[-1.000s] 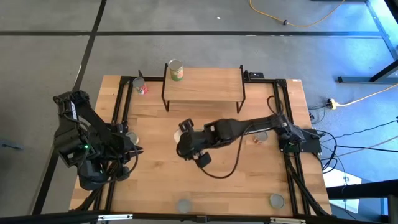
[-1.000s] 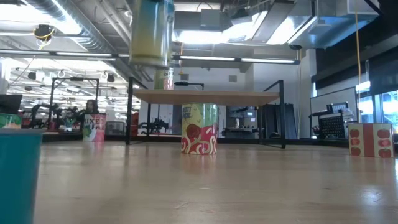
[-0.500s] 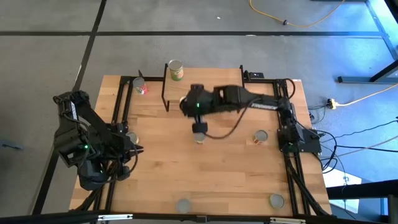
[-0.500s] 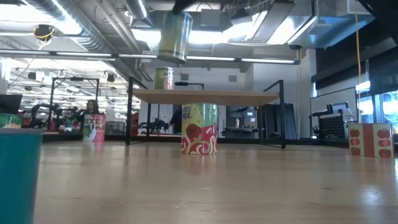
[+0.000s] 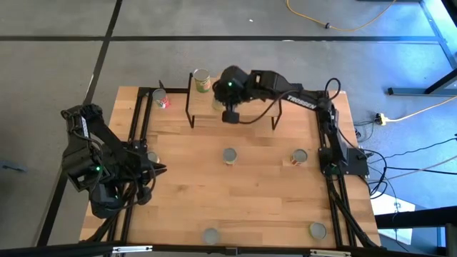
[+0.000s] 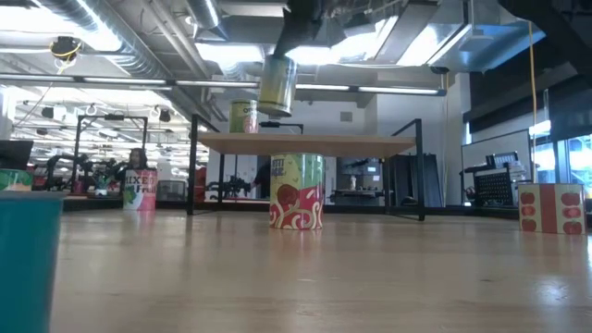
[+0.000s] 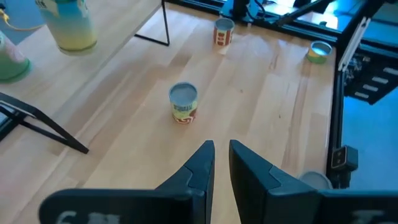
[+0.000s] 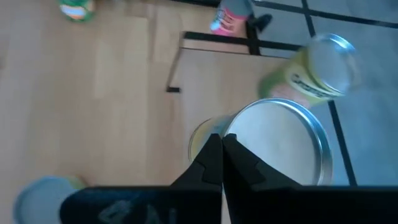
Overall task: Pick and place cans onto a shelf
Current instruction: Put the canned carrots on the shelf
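While one green-labelled can (image 5: 202, 80) is standing on the shelf (image 5: 243, 96), you are carrying a yellow can (image 6: 277, 85) just above it, right end effector (image 5: 230, 114) clamped on it; about six cans are waiting around the shelf on the surface (image 5: 250, 193).

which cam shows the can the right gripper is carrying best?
Low view: the carried can hangs in full side profile above the shelf. The high view hides most of it under the right gripper; the right wrist view shows its top and part of its side; the left wrist view shows it cropped at the frame edge.
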Controlling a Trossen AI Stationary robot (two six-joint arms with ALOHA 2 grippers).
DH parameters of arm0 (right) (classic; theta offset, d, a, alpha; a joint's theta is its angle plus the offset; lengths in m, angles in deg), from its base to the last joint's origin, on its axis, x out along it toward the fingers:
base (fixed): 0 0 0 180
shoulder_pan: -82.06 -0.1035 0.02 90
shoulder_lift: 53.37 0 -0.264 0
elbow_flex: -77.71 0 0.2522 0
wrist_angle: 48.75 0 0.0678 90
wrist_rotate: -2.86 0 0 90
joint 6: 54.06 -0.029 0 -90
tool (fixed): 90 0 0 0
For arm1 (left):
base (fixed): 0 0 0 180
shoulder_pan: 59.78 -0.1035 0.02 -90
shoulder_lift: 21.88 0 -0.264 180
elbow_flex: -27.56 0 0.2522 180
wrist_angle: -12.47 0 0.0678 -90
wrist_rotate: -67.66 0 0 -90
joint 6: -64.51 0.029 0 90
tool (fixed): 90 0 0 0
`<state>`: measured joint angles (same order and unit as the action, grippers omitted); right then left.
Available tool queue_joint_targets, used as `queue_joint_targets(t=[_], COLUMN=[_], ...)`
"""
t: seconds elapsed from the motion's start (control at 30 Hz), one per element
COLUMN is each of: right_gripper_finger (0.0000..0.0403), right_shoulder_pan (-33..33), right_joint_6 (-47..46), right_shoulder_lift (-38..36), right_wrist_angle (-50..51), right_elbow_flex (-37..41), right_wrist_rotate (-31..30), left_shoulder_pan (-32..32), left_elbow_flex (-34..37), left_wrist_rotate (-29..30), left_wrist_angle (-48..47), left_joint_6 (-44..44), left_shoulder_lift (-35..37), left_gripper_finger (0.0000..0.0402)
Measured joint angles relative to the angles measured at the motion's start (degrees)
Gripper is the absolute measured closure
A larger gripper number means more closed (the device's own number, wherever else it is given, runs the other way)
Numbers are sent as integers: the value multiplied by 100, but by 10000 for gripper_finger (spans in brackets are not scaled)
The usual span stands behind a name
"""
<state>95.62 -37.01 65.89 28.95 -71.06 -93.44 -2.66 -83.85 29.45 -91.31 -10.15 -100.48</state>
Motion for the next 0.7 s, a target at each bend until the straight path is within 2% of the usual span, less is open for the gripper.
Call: queue_joint_targets(t=[0.2, 0.53, 0.7], right_gripper_finger=[403, 403, 403], right_shoulder_pan=[390, 593, 671], right_joint_6=[123, 147, 149], right_shoulder_lift=[2, 61, 140], right_wrist_angle=[65, 206, 270], right_elbow_flex=[34, 40, 39], right_wrist_rotate=[475, 527, 764], left_shoulder_pan=[-76, -311, -402], left_elbow_flex=[0, 0, 0], left_wrist_rotate=[3, -1, -30], left_wrist_angle=[0, 0, 0], left_joint_6=[-192, -172, -170], left_shoulder_lift=[-1, -1, -1], left_gripper_finger=[360, 360, 360])
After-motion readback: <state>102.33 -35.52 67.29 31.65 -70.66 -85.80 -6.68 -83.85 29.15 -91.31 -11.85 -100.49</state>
